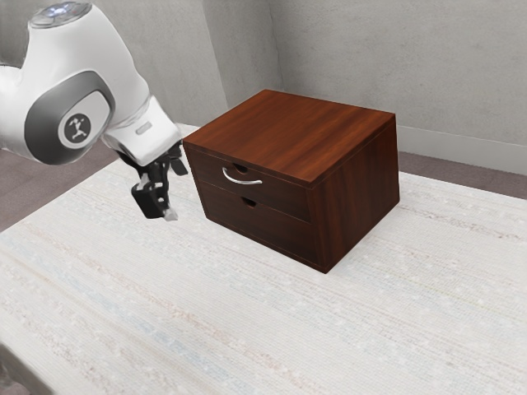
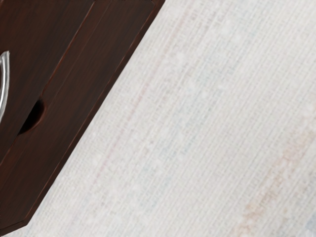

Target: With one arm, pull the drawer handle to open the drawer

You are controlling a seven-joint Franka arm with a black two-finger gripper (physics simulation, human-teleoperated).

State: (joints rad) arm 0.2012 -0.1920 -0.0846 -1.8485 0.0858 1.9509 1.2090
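A dark wooden cabinet [image 1: 305, 140] stands on the table with two drawers in its front, both flush with the face. The upper drawer [image 1: 276, 191] carries a curved silver handle [image 1: 240, 177]; the lower drawer [image 1: 257, 222] has only a small finger notch [image 1: 248, 202]. My black gripper [image 1: 158, 204] hangs open with nothing in it, just off the cabinet's corner toward the exterior view's left, a little below handle height and apart from the wood. In the wrist view the handle [image 2: 3, 84] and the notch [image 2: 32, 117] show on the drawer front [image 2: 64, 59].
The cabinet rests on a pale woven tabletop [image 1: 247, 329], which spreads wide in front of the drawers and under my hand [image 2: 222, 123]. A grey wall [image 1: 395, 58] rises behind the cabinet. The table's near-left edge [image 1: 16, 362] drops to the floor.
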